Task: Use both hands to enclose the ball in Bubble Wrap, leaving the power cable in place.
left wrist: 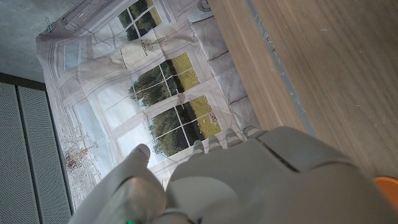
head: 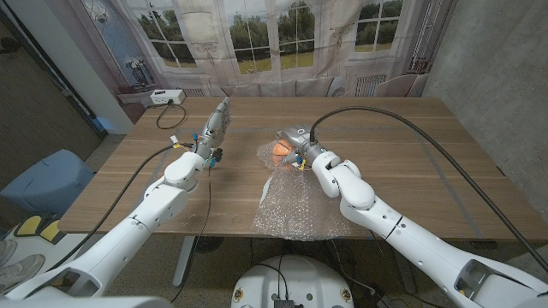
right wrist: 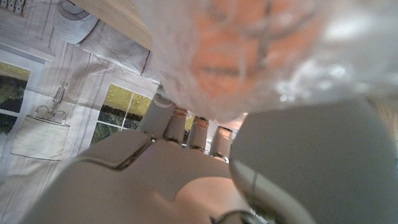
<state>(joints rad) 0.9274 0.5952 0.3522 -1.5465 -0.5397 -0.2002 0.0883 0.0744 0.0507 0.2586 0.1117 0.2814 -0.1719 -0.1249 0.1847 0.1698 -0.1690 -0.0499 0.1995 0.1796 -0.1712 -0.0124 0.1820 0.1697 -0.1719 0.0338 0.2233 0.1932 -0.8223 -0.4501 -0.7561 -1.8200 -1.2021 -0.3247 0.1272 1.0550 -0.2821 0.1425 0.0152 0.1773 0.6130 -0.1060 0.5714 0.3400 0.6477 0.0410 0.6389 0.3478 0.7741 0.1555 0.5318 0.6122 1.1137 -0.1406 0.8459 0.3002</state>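
Clearly the orange ball sits under a fold of Bubble Wrap, right against the fingers of the right hand, which presses the wrap onto it; its fingers curl around the covered ball. Well off to that hand's left, the left hand hovers over the table, fingers extended, holding nothing. A cable trails beneath it.

Wooden table | white box at far left corner, cable attached | window-print backdrop behind | blue chair left
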